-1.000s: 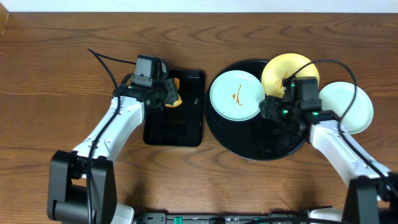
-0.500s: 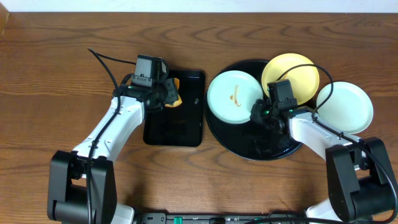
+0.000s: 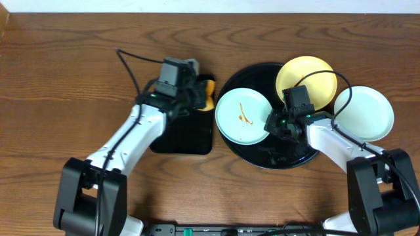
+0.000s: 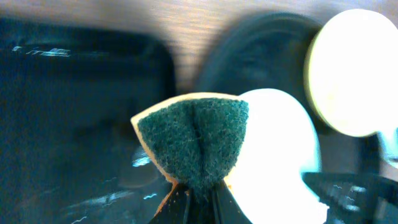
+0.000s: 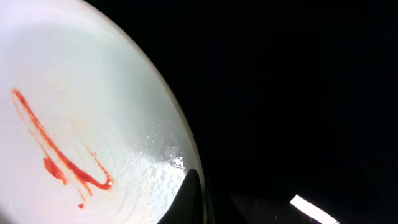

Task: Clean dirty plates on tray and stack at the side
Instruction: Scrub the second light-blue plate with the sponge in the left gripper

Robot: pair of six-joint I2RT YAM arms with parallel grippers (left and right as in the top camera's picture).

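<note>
Wood table [image 3: 59, 72]; right end effector [image 3: 270, 124] seemingly pinches smeared plate [image 3: 237, 118] rim.

A glossy black tray [image 3: 275, 160] gleams on a grained, matt wooden table [image 3: 65, 52]; the pale blue plate [image 5: 93, 112] looks smooth and glazed, wet-beaded near its rim, while the sponge [image 4: 193, 140] shows a rough green scouring face.

From my left gripper [image 3: 199, 97] and its sponge [image 3: 208, 94], I see only a thin gap to the smeared blue plate [image 3: 239, 117]. My right gripper [image 3: 271, 124] crowds that plate's right rim; the white plate [image 3: 308, 77] closes the far-right side. The plate's face is open from above. Bare table [image 3: 59, 78] lies open to the left.
</note>
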